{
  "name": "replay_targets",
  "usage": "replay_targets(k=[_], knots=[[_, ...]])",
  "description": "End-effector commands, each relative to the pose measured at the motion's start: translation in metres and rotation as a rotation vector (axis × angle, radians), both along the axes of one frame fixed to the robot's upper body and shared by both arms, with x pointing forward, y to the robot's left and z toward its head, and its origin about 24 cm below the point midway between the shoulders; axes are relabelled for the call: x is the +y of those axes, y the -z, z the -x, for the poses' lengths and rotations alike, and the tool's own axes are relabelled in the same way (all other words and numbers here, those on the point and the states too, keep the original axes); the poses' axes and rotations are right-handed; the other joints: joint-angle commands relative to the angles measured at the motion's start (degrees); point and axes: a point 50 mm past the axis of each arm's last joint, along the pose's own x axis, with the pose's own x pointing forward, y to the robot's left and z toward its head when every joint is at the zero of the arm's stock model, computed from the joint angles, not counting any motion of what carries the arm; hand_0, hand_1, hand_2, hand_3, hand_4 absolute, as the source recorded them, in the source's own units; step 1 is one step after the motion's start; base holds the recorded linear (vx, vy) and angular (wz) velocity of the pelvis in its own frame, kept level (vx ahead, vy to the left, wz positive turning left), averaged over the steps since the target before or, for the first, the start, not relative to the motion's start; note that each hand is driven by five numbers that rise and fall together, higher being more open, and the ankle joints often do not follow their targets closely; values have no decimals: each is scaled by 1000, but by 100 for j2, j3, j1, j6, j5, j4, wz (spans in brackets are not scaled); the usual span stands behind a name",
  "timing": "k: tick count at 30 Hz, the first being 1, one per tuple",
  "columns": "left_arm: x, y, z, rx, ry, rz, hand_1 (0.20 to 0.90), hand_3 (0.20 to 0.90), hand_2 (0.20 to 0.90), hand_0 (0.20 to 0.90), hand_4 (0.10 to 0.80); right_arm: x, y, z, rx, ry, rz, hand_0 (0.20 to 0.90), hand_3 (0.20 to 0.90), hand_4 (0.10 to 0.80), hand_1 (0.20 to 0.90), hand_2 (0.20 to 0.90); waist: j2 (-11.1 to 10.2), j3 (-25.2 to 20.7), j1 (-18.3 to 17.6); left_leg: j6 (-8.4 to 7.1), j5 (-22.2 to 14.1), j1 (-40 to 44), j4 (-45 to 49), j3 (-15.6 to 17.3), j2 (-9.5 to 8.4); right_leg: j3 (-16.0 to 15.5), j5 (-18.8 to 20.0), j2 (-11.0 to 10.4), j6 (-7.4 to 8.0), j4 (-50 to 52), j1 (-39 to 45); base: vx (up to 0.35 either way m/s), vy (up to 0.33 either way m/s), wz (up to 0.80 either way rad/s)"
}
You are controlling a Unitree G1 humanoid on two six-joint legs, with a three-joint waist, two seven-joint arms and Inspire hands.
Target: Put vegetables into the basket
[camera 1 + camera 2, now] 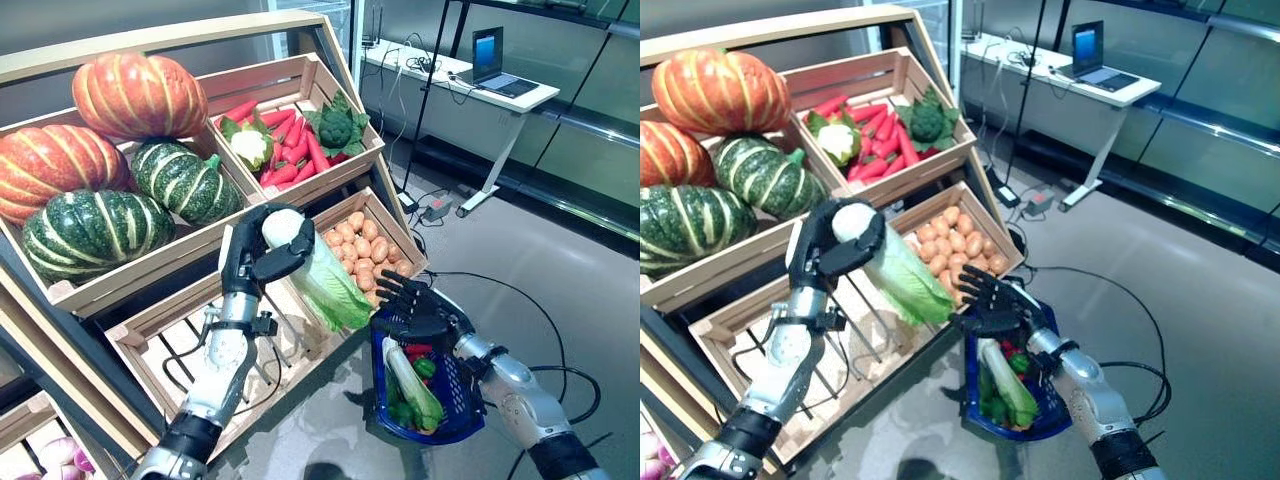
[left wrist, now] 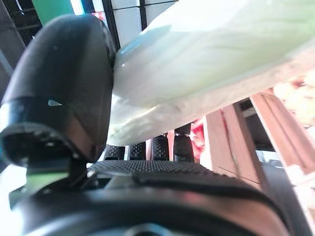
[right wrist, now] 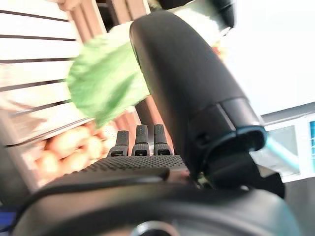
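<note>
Nearest, the blue basket stands low in front of the wooden display stand, under the open right robot hand. That hand's fingers reach forward, fairly straight and spread, over the basket's rim; the hand is not gripping the basket. It sits just below the stand's front edge, probably so a vegetable needs only a short drop. Inside already lie a pale green-white leafy vegetable, a red pepper and some dark green pieces.

Just beyond and higher, the left robot hand has its fingers and thumb curled round the white stalk end of a Chinese cabbage. The leafy green end slants down toward the basket, its tip close to the right hand's fingers but still outside the rim. Holding it by the firm stalk likely keeps the leaves from tearing. By my reading, the step in hand is passing this cabbage to the right hand.

Behind the cabbage, the lower shelf's slatted crate looks empty, and beside it a crate of potatoes. Further up sit carrots with a cauliflower and broccoli, and at the stand's far left corner the pumpkins.
</note>
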Motion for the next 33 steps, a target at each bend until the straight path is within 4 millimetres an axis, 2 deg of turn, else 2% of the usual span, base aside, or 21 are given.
replay_targets(k=[1, 5, 10, 14, 21, 27, 33], knots=[[-2, -57, -9, -283, 2, 52, 300, 300, 300, 300, 400, 5, -63, -15, -366, 41, 14, 900, 900, 800, 900, 900, 14, -293, 32, 51, -593, 262, 6, -184, -18, -17, 485, 158, -335, -197, -266, 5, 5, 8], [-8, -53, -9, -252, 34, 39, 300, 300, 300, 300, 400, 10, -76, -16, -436, 34, 99, 900, 900, 800, 900, 900, 22, -277, 48, 61, -613, 295, 6, -187, -36, 2, 485, 154, -327, -197, -240, 11, 7, 11], [-11, -48, -10, -215, 58, 23, 300, 300, 300, 300, 400, 14, -91, -19, -501, 56, 139, 900, 900, 800, 900, 900, 16, -266, 83, 66, -629, 327, 6, -199, -47, 36, 491, 150, -313, -197, -205, 2, 0, 1], [-14, -47, -11, -205, 71, 20, 300, 300, 300, 300, 400, 21, -97, -18, -510, 9, 141, 900, 900, 800, 900, 900, 10, -265, 94, 69, -640, 337, 6, -214, -59, 52, 489, 138, -306, -197, -192, 0, 0, 0], [-21, -46, -12, -201, 115, -38, 300, 300, 300, 300, 400, 39, -91, -19, -404, -187, 85, 900, 900, 800, 900, 900, -34, -263, 178, 60, -628, 350, 6, -253, -66, 29, 493, 121, -311, -197, -146, 2, -2, 1], [-24, -46, -16, -196, 142, -55, 300, 300, 300, 300, 400, 47, -86, -22, -325, -241, -28, 900, 900, 800, 900, 900, -60, -274, 202, 55, -621, 363, 6, -290, -67, 5, 498, 115, -315, -197, -111, 11, -14, 8], [-33, -43, -14, -188, 196, -81, 300, 300, 300, 300, 400, 64, -66, -18, -176, -335, -145, 900, 900, 800, 900, 900, -70, -288, 234, 53, -615, 362, 6, -305, -55, 6, 507, 109, -320, -197, -114, 4, -5, 3]])
